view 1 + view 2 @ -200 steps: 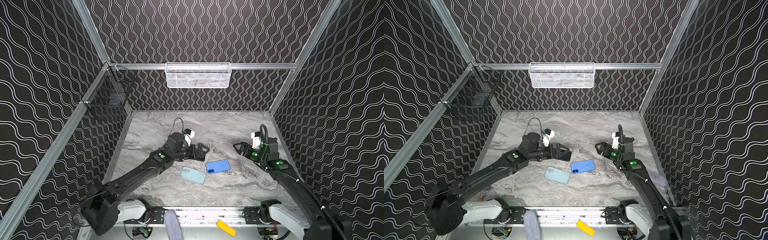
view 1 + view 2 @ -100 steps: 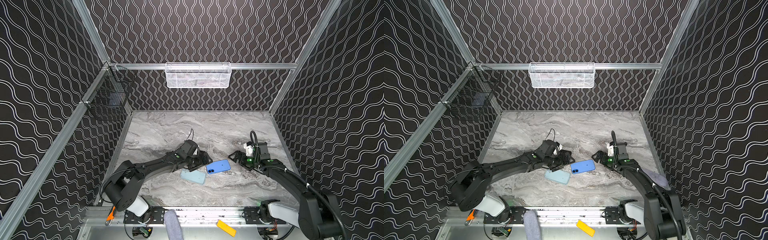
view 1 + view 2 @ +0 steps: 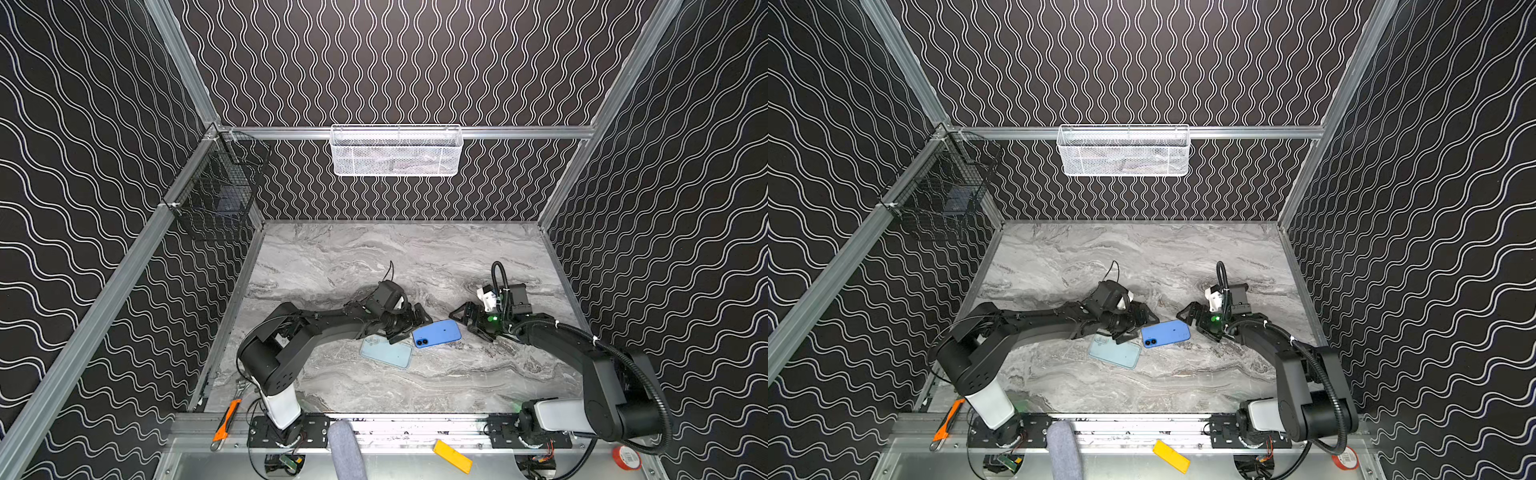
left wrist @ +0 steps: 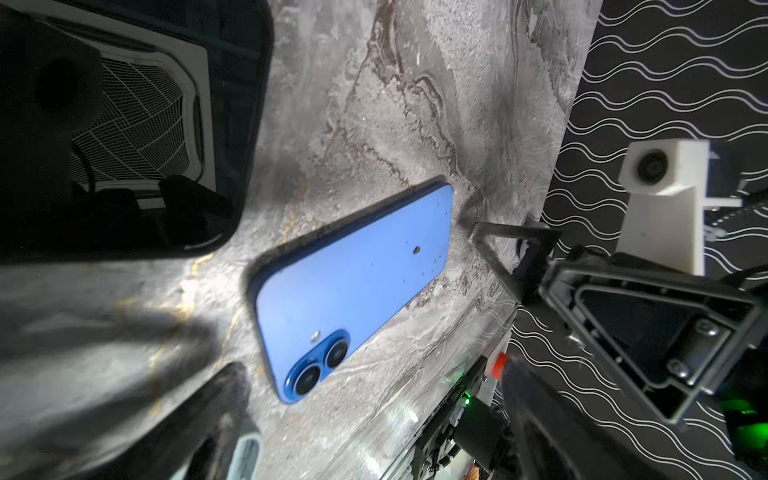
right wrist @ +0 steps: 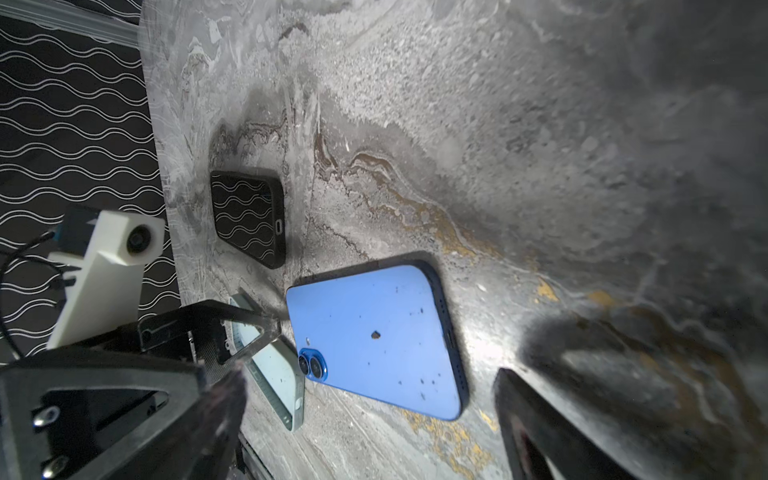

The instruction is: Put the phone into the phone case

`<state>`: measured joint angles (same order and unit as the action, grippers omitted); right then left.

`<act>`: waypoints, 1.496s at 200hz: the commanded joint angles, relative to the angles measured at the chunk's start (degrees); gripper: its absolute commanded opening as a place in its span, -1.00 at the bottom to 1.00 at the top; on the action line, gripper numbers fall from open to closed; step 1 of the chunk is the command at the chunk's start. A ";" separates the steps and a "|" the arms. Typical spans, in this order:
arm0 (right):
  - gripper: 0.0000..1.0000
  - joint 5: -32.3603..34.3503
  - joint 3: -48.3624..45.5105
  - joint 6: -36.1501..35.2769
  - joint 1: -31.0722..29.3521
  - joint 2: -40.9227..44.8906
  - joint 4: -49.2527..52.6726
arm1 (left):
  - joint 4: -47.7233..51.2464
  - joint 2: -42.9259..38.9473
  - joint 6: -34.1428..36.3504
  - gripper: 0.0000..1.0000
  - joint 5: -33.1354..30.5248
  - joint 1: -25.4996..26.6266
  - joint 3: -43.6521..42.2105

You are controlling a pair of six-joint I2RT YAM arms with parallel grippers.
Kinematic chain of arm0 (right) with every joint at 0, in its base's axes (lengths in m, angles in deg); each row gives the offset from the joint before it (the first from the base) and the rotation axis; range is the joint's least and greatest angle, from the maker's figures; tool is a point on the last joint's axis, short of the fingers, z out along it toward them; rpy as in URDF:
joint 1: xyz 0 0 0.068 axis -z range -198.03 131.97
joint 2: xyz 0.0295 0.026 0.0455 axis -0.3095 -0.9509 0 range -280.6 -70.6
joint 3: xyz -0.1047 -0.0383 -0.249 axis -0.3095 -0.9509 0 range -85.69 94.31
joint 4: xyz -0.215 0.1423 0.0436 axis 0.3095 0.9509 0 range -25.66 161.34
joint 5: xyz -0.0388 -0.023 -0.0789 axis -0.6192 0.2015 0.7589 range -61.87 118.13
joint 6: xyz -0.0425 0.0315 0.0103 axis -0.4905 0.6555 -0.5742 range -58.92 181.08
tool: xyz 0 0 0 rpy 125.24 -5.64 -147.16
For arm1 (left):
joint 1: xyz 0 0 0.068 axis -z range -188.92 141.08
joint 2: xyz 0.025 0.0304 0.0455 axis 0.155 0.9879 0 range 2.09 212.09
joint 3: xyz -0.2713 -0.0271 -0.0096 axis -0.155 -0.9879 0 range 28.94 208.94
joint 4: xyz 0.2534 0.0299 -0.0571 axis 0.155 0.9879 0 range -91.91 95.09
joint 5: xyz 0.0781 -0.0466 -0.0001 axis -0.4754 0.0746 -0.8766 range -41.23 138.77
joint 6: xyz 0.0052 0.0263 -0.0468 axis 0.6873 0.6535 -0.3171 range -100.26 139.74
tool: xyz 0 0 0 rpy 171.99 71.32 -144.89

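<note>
1. Both top views. The phone (image 3: 436,333) (image 3: 1165,333) lies flat and back up on the bench (image 3: 374,257), at the lower centre of the frame. Its long axis runs almost left to right, with the lens end at the left. The left jaws stand spread at the lens end and the right jaws stand spread at the plain end; neither pair pinches anything. The phone case (image 3: 386,352) (image 3: 1115,352) lies just below and to the left of the phone, corner beside corner, with its upper edge partly under the left jaws.

2. Left wrist view. The phone (image 4: 353,291) lies directly ahead of the spread left jaws, lens end nearest, and its long axis leads away toward the right arm. One of that arm's fingers (image 4: 515,230) ends just beside the far short edge. A sliver of the phone case (image 4: 245,453) shows beside the near, blurred finger.

3. Right wrist view. The phone (image 5: 374,340) lies ahead of the spread right jaws, with the plain end nearest. At the lens end, one of the left arm's fingers (image 5: 232,313) reaches the phone's corner above the phone case (image 5: 278,386). Whether it touches either cannot be told.

4. Reading. The phone's long axis joins the two arms, so each pair of jaws faces a short end. Both are about equally near the phone, and the left jaws are nearer the case. A grasp across the long sides would probably require a turn of the wrist.
</note>
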<state>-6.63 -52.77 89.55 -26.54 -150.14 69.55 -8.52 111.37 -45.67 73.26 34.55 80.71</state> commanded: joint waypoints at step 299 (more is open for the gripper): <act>0.36 -25.55 -11.33 13.42 0.38 2.78 -31.65 | -12.74 6.22 -5.17 0.97 2.23 0.35 -3.25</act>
<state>-22.28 -62.01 97.24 -25.45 -146.17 34.76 -22.93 116.50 -50.59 74.90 34.55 77.94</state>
